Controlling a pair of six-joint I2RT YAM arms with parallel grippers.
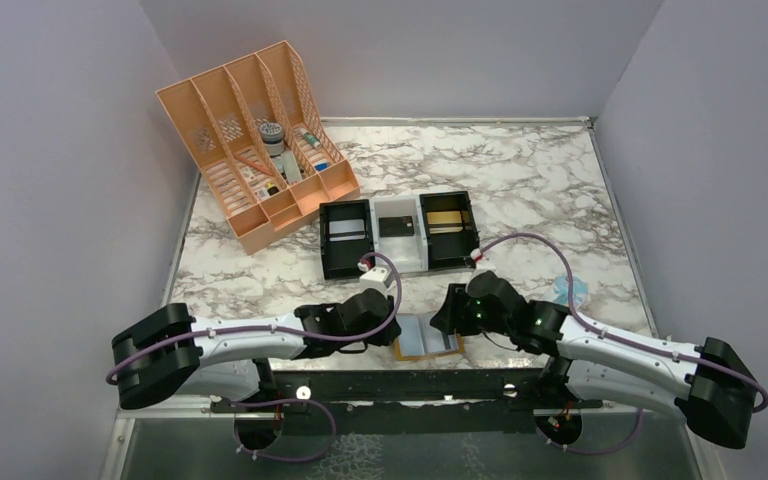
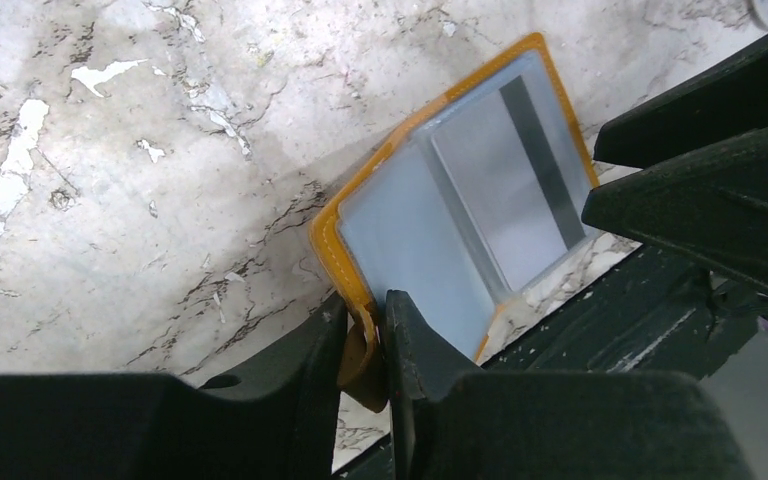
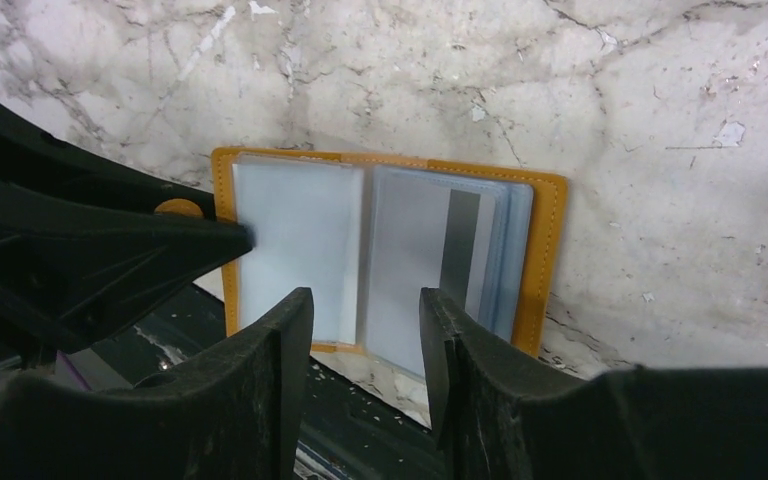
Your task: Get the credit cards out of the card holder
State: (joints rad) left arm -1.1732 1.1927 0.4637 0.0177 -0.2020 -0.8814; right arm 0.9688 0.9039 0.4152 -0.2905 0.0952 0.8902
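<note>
As the top camera has it: the card holder [image 1: 428, 338] lies open at the near edge of the counter [image 1: 520, 180], right between my two arms. The left tool [image 1: 388, 338] is on its left side and the right tool [image 1: 448, 322] on its right, both crowded in close.
Top view, background: the black bins [image 1: 345, 235] sit further back, well apart from the action.
Left wrist, grip: my left tool is pressed together on the tan tab [image 2: 363, 365] at the holder's edge, pinching that and nothing else.
Left wrist, contents: the credit cards [image 2: 495, 190] sit inside the clear sleeves, one showing a dark stripe. Others are already out.
Right wrist, tool: the fingers [image 3: 275, 370] are spread, standing either side of the fold at the holder's near edge, with nothing gripped between them.
Right wrist, target: the striped card is in the right-hand half, with several sleeves stacked there.
Step, my read: anchor with the left, draw a card with the right.
Risk, anchor: the tab is a thin hold. A hard pull could slip it, and the whole holder would trail after the card.
Risk, pinch: if I close on sleeve and card together, nothing slides free.
Risk, edge: the holder is at the counter's lip, and a tug toward me may tip it onto the black rail [image 3: 360, 430] below.
Risk, crowding: the tools are very near each other, and a careless move could knock them together.
</note>
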